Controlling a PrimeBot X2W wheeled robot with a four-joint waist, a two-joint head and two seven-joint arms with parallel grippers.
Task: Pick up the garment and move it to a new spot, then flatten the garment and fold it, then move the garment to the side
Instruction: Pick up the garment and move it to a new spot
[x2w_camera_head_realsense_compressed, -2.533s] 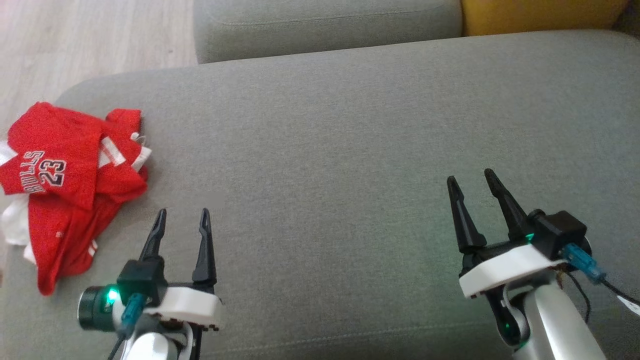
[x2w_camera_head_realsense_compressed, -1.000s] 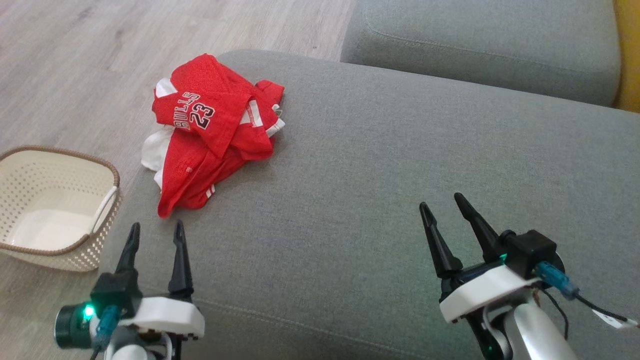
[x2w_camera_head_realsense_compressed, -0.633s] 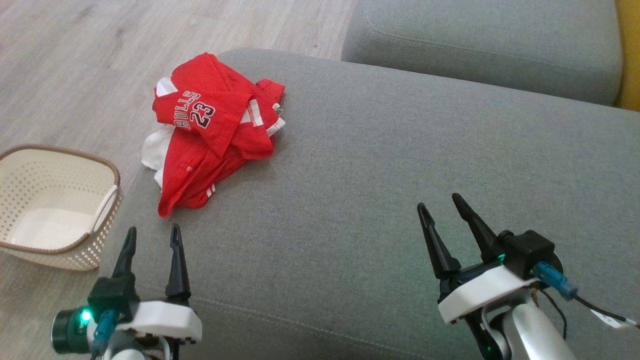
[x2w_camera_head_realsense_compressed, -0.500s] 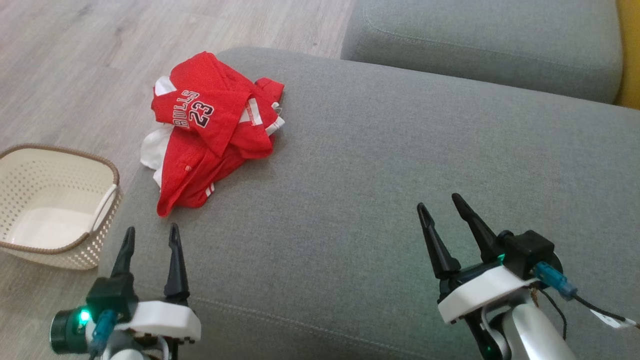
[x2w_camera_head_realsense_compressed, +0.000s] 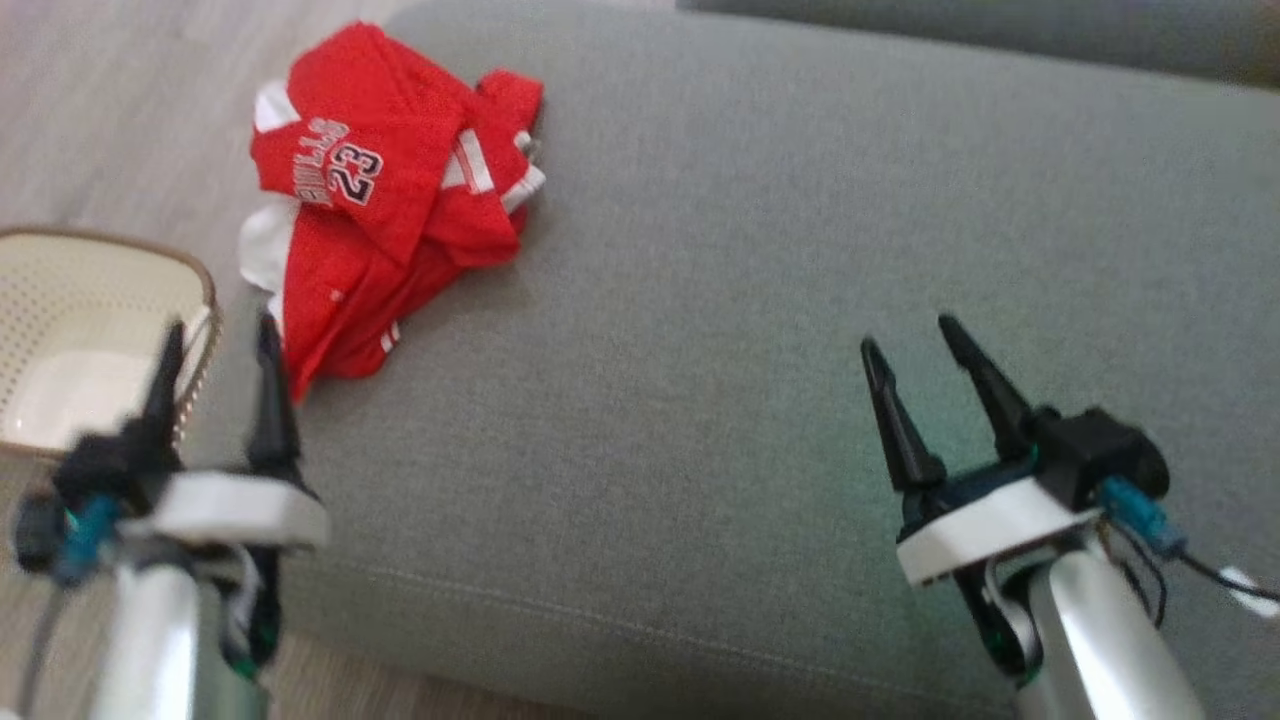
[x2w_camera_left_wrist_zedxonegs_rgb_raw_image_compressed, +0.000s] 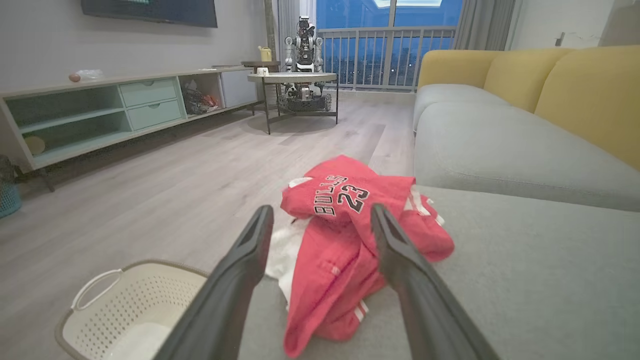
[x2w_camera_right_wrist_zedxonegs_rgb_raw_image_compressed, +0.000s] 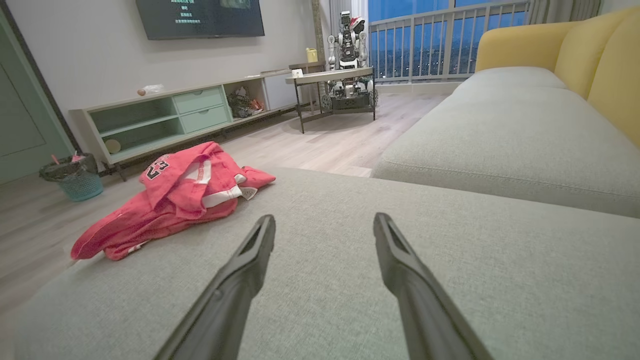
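Observation:
The garment (x2w_camera_head_realsense_compressed: 380, 200) is a crumpled red and white jersey marked "BULLS 23", lying at the far left corner of the grey sofa cushion (x2w_camera_head_realsense_compressed: 760, 330). My left gripper (x2w_camera_head_realsense_compressed: 220, 335) hovers open just short of the garment's near end, over the cushion's left edge. Through the left wrist view the garment (x2w_camera_left_wrist_zedxonegs_rgb_raw_image_compressed: 350, 235) lies between and beyond the open left gripper (x2w_camera_left_wrist_zedxonegs_rgb_raw_image_compressed: 322, 212). My right gripper (x2w_camera_head_realsense_compressed: 910, 335) stands open over bare cushion at the right, far from the garment. The right wrist view has the garment (x2w_camera_right_wrist_zedxonegs_rgb_raw_image_compressed: 170, 205) off to the left of the open right gripper (x2w_camera_right_wrist_zedxonegs_rgb_raw_image_compressed: 325, 220).
A cream perforated basket (x2w_camera_head_realsense_compressed: 70, 340) sits on the wood floor left of the cushion, also in the left wrist view as the basket (x2w_camera_left_wrist_zedxonegs_rgb_raw_image_compressed: 130, 310). A second grey cushion (x2w_camera_right_wrist_zedxonegs_rgb_raw_image_compressed: 510, 135) with yellow backrests lies beyond. A low shelf unit (x2w_camera_left_wrist_zedxonegs_rgb_raw_image_compressed: 100, 110) and a small table (x2w_camera_left_wrist_zedxonegs_rgb_raw_image_compressed: 295, 80) stand across the room.
The head camera has shifted down. My left gripper has risen and moved forward toward the garment's near end. The right gripper has lowered slightly. The garment has not moved.

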